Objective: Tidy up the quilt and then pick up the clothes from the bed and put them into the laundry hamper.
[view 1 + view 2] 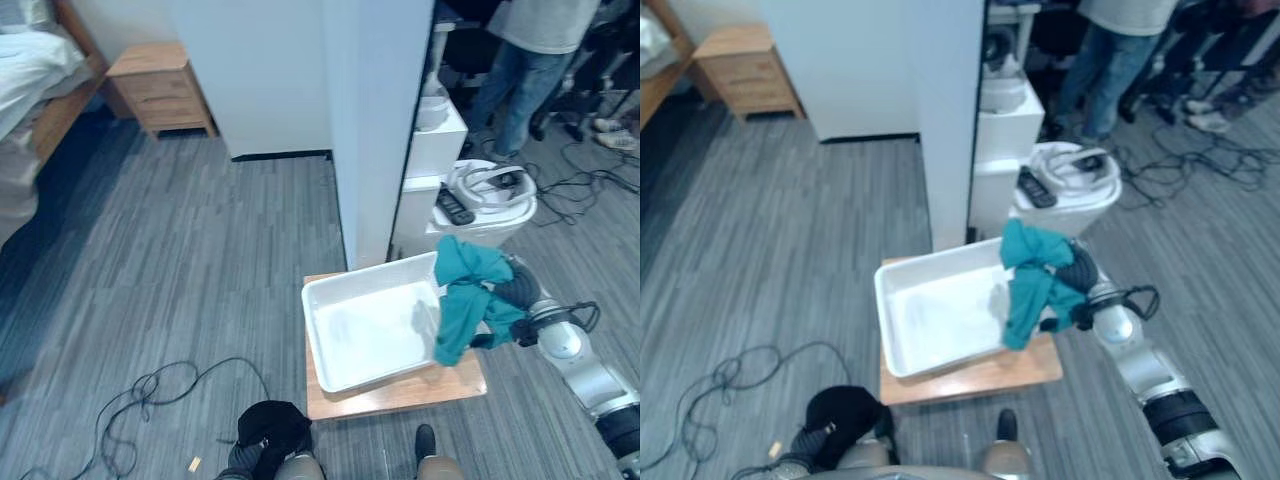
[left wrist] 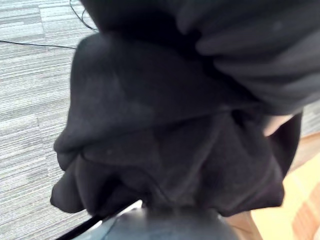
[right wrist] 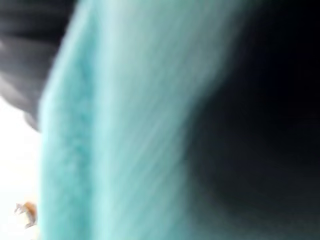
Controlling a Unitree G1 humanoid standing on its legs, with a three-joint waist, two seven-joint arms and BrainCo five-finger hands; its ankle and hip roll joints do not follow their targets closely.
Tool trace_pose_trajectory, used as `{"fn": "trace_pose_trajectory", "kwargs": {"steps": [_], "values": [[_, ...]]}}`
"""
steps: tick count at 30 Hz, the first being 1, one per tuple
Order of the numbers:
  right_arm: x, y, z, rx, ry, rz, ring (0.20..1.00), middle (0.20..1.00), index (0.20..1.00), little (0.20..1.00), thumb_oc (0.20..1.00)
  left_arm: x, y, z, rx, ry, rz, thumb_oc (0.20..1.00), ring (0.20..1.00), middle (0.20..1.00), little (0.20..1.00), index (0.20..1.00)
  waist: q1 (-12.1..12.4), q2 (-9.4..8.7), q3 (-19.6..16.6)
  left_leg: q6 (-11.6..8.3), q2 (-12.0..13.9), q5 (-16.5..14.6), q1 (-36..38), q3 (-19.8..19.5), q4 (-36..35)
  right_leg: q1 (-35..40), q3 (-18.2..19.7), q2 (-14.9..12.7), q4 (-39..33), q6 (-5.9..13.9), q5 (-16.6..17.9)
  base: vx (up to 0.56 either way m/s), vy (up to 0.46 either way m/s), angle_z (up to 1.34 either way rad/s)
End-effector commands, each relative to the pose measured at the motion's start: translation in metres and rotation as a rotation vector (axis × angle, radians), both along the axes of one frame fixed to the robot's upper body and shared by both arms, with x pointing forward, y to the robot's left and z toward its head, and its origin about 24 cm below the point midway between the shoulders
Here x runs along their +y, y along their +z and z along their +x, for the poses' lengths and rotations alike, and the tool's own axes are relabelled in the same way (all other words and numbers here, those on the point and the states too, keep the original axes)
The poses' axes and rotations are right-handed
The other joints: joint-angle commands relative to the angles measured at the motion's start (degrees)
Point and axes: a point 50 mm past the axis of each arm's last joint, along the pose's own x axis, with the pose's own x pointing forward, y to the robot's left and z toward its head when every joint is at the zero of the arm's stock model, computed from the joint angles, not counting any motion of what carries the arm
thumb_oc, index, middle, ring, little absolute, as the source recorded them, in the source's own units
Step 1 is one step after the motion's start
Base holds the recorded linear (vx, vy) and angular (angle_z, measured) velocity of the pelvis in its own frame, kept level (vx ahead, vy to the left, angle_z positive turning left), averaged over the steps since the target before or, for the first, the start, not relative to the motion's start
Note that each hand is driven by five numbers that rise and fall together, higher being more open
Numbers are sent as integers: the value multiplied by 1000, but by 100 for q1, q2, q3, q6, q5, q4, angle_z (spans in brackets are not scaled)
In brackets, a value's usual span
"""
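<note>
Hanging from our right hand [image 1: 508, 322], whose fingers we cannot tell under the cloth, the teal garment [image 1: 467, 293] droops lengthwise over the white hamper [image 1: 372, 322]'s right rim, nearer than our left hand's black garment [image 1: 272, 424].

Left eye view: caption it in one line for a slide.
Right hand holds a teal garment over the white bin's edge; the left hand carries a black garment.

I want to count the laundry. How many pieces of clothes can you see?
2. A teal garment hangs from the right hand over the white bin's edge. A black garment is bunched at the left hand, low down.
</note>
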Motion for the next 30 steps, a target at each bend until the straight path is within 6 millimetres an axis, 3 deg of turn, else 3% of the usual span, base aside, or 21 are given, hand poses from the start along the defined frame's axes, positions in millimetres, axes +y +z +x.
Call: {"fn": "trace_pose_trajectory", "kwargs": {"steps": [1, 2, 3, 5, 6, 7, 8, 11, 12, 17, 18, 21, 22, 27, 30], "values": [[21, 46, 36, -191, 52, -16, 200, 200, 200, 200, 200, 19, 41, 68, -311, -47, 52, 200, 200, 200, 200, 200, 297, -35, 423, -264, -30, -714, 246, 28, 14, -130, -282, -83, 0, 150, -461, -57, -11, 17], [21, 46, 37, -192, 53, -16, 200, 200, 200, 200, 200, 19, 41, 68, -312, -45, 52, 200, 200, 200, 200, 200, 285, -35, 422, -265, -28, -712, 241, 23, 14, -132, -288, -82, 0, 148, -461, -38, -17, 25], [19, 35, 42, -148, 26, -53, 200, 200, 200, 200, 200, 23, 61, 84, -440, -30, 36, 200, 200, 200, 200, 200, 370, 43, 433, -284, -21, -680, 172, -27, 14, -138, -342, -85, 0, 145, -472, -5, -16, 26], [17, 27, 43, -116, 5, -65, 200, 200, 200, 200, 200, 25, 70, 90, -495, -24, 25, 200, 200, 200, 200, 200, 385, 73, 425, -293, -16, -672, 165, -45, 14, -122, -368, -86, 0, 142, -485, 8, -12, 30], [11, 19, 43, -78, -24, -81, 1000, 1000, 1000, 1000, 1000, 28, 82, 96, -564, -13, 17, 200, 200, 200, 200, 200, 415, 99, 417, -302, -9, -658, 159, -61, 14, -101, -390, -85, 0, 137, -495, 34, -19, 31], [0, 6, 41, -21, -74, -100, 1000, 1000, 1000, 1000, 1000, 34, 105, 107, -682, -17, 11, 200, 200, 200, 200, 200, 454, 128, 402, -307, -12, -651, 171, -82, 14, -53, -432, -74, 0, 126, -508, 26, -19, 25], [0, 6, 41, -20, -73, -99, 1000, 1000, 1000, 1000, 1000, 34, 106, 106, -681, -16, 12, 200, 200, 200, 200, 200, 448, 123, 404, -308, -12, -651, 175, -84, 14, -47, -434, -74, 0, 126, -509, 22, -18, 11], [-18, -9, 31, 37, -131, -152, 1000, 1000, 1000, 1000, 1000, 48, 151, 117, -872, -91, 68, 200, 200, 200, 200, 200, 454, 137, 331, -322, -11, -676, 248, -129, 14, 69, -478, -62, 0, 113, -554, 32, -23, 12], [-18, -10, 31, 37, -131, -152, 1000, 1000, 1000, 1000, 1000, 48, 151, 117, -871, -91, 69, 200, 200, 200, 200, 200, 454, 133, 331, -322, -11, -678, 254, -129, 14, 75, -479, -63, 0, 114, -556, 39, -26, 9], [-37, -16, 7, 28, -142, -317, 1000, 1000, 1000, 1000, 1000, 49, 199, 128, -1072, -171, 124, 200, 200, 200, 200, 200, 352, 67, 216, -329, 17, -738, 428, -98, 14, 216, -477, -28, 0, 99, -629, 23, -21, 0], [-37, -17, 6, 30, -143, -318, 1000, 1000, 1000, 1000, 1000, 49, 199, 128, -1070, -173, 123, 200, 200, 200, 200, 200, 359, 66, 215, -330, 18, -741, 437, -97, 14, 224, -477, -28, 0, 99, -631, 40, -22, -5], [-40, -20, -12, 6, -125, -408, 1000, 1000, 1000, 1000, 1000, 32, 227, 139, -1192, -271, 127, 200, 200, 200, 200, 200, 162, 33, 122, -328, 48, -810, 628, 5, 14, 306, -409, 0, 0, 105, -672, 44, -10, -15], [-40, -20, -12, 6, -126, -408, 1000, 1000, 1000, 1000, 1000, 32, 227, 140, -1192, -272, 126, 200, 200, 200, 200, 200, 168, 34, 121, -328, 48, -811, 630, 7, 14, 306, -406, 0, 0, 105, -671, 32, 4, -13], [-34, -31, -33, -6, -112, -411, 1000, 1000, 1000, 1000, 1000, -24, 241, 173, -1285, -389, 50, 200, 200, 200, 200, 200, -431, -15, 73, -309, 84, -945, 917, 369, 14, 251, -89, 30, 0, 147, -656, 24, 21, -30], [-33, -36, -39, 13, -114, -389, 1000, 1000, 1000, 1000, 1000, -40, 242, 184, -1283, -444, 61, 200, 200, 200, 200, 200, -571, -22, 55, -311, 99, -948, 958, 502, 14, 186, 32, 45, 0, 154, -617, 23, 14, -37]]}}
